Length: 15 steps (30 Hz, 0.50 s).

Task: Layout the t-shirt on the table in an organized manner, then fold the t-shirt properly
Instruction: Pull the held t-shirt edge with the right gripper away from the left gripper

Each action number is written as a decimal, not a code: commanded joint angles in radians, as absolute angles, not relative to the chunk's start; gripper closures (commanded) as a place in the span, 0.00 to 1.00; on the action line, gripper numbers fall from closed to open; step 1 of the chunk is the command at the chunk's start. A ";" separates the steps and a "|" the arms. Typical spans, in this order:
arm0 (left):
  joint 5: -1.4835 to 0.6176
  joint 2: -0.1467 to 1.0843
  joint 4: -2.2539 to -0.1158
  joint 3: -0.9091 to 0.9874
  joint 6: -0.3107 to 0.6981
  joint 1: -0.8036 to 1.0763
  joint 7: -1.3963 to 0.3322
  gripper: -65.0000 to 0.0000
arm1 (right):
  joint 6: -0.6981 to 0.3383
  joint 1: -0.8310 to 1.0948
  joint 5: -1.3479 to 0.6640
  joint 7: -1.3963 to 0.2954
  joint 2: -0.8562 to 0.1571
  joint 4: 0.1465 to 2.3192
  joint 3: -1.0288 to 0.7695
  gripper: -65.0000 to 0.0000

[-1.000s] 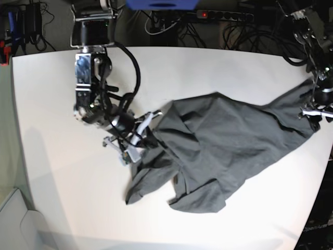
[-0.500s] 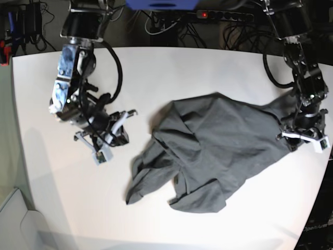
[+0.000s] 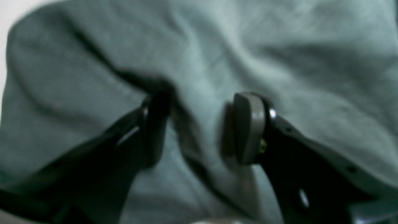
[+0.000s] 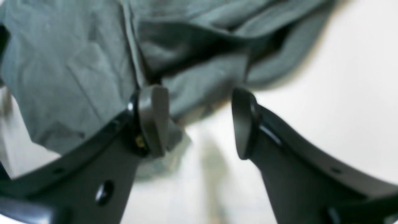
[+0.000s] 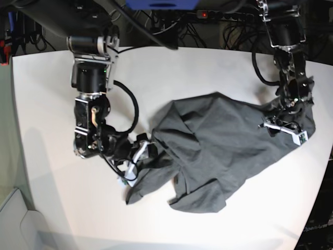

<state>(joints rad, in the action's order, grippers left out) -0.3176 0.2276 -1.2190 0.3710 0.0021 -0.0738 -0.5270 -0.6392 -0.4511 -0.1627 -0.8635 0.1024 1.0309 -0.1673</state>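
The dark grey t-shirt (image 5: 218, 140) lies crumpled and wrinkled on the white table (image 5: 208, 67), stretched from centre to right. My right gripper (image 5: 136, 160) is low at the shirt's lower-left edge. In the right wrist view it (image 4: 199, 124) is open, one finger (image 4: 152, 121) over the t-shirt's (image 4: 77, 62) hem and bare table (image 4: 342, 93) between the jaws. My left gripper (image 5: 283, 131) hangs over the shirt's right part. In the left wrist view it (image 3: 199, 127) is open just above the t-shirt (image 3: 279, 46), with a cloth ridge running between the jaws.
Cables and a power strip (image 5: 218, 15) lie behind the table's far edge. The shirt's right end reaches close to the table's right edge (image 5: 323, 166). Bare white tabletop stretches to the left and front of the shirt.
The right gripper let go of the shirt, swung out left, then came back to its lower-left edge with jaws open. The left gripper moved inward from the right edge onto the shirt.
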 commanded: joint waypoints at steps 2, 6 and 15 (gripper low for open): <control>-0.320 0.242 -1.230 0.374 0.002 -0.091 -0.509 0.49 | -0.648 -0.476 -0.176 -0.822 0.108 1.040 -0.165 0.48; -0.318 0.242 -1.194 0.374 0.004 -0.093 -0.509 0.49 | -0.650 -0.473 -0.176 -0.820 0.130 1.038 -0.105 0.48; -0.318 0.242 -1.178 0.372 0.004 -0.093 -0.510 0.49 | -0.650 -0.470 -0.176 -0.812 0.134 1.038 -0.024 0.48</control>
